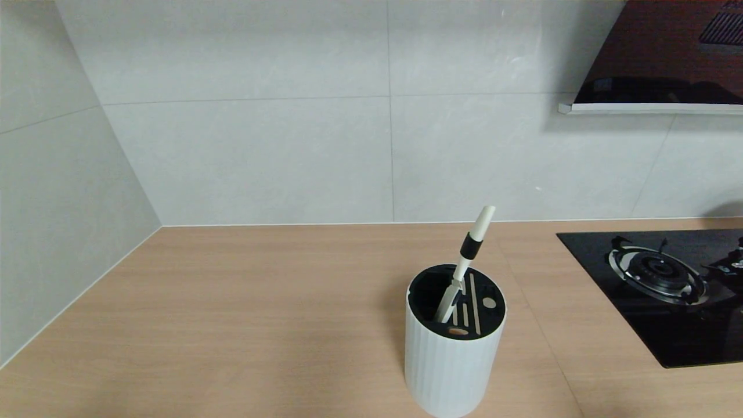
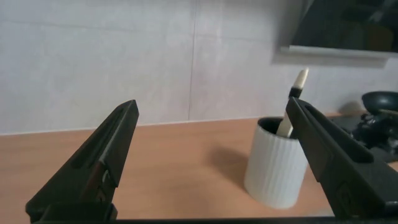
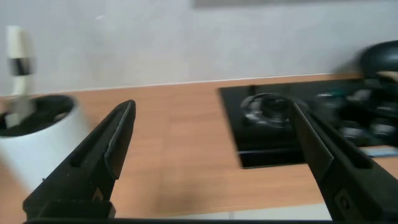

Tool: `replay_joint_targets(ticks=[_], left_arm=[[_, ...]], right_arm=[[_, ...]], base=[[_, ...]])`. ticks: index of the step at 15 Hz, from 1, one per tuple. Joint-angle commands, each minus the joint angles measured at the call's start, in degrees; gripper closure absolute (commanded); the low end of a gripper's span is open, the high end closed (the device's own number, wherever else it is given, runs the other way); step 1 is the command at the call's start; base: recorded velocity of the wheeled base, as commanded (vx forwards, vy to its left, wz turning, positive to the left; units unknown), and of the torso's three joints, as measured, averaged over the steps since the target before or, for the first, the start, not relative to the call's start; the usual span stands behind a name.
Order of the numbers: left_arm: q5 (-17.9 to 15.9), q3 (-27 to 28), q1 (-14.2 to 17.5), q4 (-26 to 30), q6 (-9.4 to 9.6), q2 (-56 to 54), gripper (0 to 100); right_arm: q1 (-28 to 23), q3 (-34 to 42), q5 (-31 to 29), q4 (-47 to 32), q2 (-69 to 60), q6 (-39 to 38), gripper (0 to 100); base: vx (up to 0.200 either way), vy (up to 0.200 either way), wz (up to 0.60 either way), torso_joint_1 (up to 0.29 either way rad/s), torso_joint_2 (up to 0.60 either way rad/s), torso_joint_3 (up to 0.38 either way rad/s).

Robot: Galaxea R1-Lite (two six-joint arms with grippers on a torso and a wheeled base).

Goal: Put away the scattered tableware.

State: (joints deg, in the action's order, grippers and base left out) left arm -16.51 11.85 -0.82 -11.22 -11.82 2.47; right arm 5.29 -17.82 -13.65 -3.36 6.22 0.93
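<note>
Head view: ribbed white cylindrical holder [image 1: 451, 366]

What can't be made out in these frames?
Utensil: working end hidden inside the holder, head view; type unclear.
Holder interior: too dark in the head view to tell any other contents.
Stove: cut off by the head view's right edge.
Dark round object by the stove: blurred, right wrist view.

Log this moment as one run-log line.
left gripper: jaws open, empty | right gripper: jaws open, empty | utensil: leaning in holder | holder: upright on counter, beside hob
</note>
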Motion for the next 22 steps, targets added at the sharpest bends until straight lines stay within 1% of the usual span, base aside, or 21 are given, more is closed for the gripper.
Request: replay_joint_targets(ticks=[1,3,4,5,6,7,8,9,10,11,12,13,14,15,16,17,18,22], left_arm=[[-0.81,-1.13,0.64,0.93,-0.04,-2.47,0],[-4.76,0.54,0.55,4.45,-0.22,-1.42,0],[-5.55,0.72,0.38,5.41,-0.57,-1.16,0],[-5.55,-0.78,0.55,5.94,0.14,-2.30,0],[-5.12,-3.68,0.64,5.33,4.00,-2.47,0],[-2.13,-7.02,0.64,4.01,9.28,-2.47,0],[4.11,-11.15,0.64,1.11,13.14,-2.47,0],[7.98,-11.85,0.64,1.02,15.08,-2.47,0],[18.70,-11.76,0.64,7.88,17.27,-2.47,0],[21.52,-11.59,0.64,9.72,16.13,-2.47,0],[21.52,-11.59,0.64,9.72,16.13,-2.47,0],[18.79,-11.76,0.64,11.30,14.02,-2.47,0],[18.70,-11.76,0.64,11.30,14.02,-2.47,0],[18.70,-11.76,0.64,11.30,14.37,-2.47,0],[18.79,-11.76,0.64,11.30,13.32,-2.47,0],[18.79,-11.76,0.64,11.22,11.39,-2.47,0],[18.88,-11.76,0.64,11.22,11.03,-2.47,0],[18.88,-11.76,0.64,11.22,11.12,-2.47,0]], right_arm=[[-5.29,2.35,3.02,-0.77,-5.87,0.39,0],[-5.29,5.87,2.76,0.11,-6.22,1.18,0],[-5.29,7.54,2.23,1.08,-6.22,1.09,0],[-5.29,10.35,1.09,2.84,-6.22,1.45,0],[-5.29,14.31,-0.50,6.35,-6.22,1.80,0],[-5.29,17.82,-0.85,9.78,-6.22,2.94,0],[-5.29,17.73,-0.76,8.20,-6.22,2.76,0],[-5.29,17.73,-0.76,7.93,-6.22,2.76,0],[-5.29,17.82,-0.58,6.79,-6.22,2.68,0],[-5.29,17.73,-0.50,6.62,-6.22,2.59,0],[-5.29,17.73,-0.50,6.62,-6.22,2.59,0],[-5.29,17.73,0.03,6.53,-6.13,2.59,0],[-5.20,17.73,1.79,6.44,-6.13,1.62,0],[-5.20,17.82,8.64,5.30,-6.13,-2.07,0],[-5.20,17.47,11.81,1.78,-6.13,-1.63,0],[-5.20,17.65,11.63,2.75,-6.13,-0.93,0],[-5.20,17.73,11.63,3.28,-6.22,-0.75,0],[-5.20,17.73,11.81,3.36,-6.22,-0.84,0]], base=[[0.000,0.000,0.00,0.000,0.00,0.000],[0.000,0.000,0.00,0.000,0.00,0.000],[0.000,0.000,0.00,0.000,0.00,0.000],[0.000,0.000,0.00,0.000,0.00,0.000],[0.000,0.000,0.00,0.000,0.00,0.000],[0.000,0.000,0.00,0.000,0.00,0.000],[0.000,0.000,0.00,0.000,0.00,0.000],[0.000,0.000,0.00,0.000,0.00,0.000],[0.000,0.000,0.00,0.000,0.00,0.000],[0.000,0.000,0.00,0.000,0.00,0.000],[0.000,0.000,0.00,0.000,0.00,0.000],[0.000,0.000,0.00,0.000,0.00,0.000],[0.000,0.000,0.00,0.000,0.00,0.000],[0.000,0.000,0.00,0.000,0.00,0.000],[0.000,0.000,0.00,0.000,0.00,0.000],[0.000,0.000,0.00,0.000,0.00,0.000],[0.000,0.000,0.00,0.000,0.00,0.000],[0.000,0.000,0.00,0.000,0.00,0.000]])
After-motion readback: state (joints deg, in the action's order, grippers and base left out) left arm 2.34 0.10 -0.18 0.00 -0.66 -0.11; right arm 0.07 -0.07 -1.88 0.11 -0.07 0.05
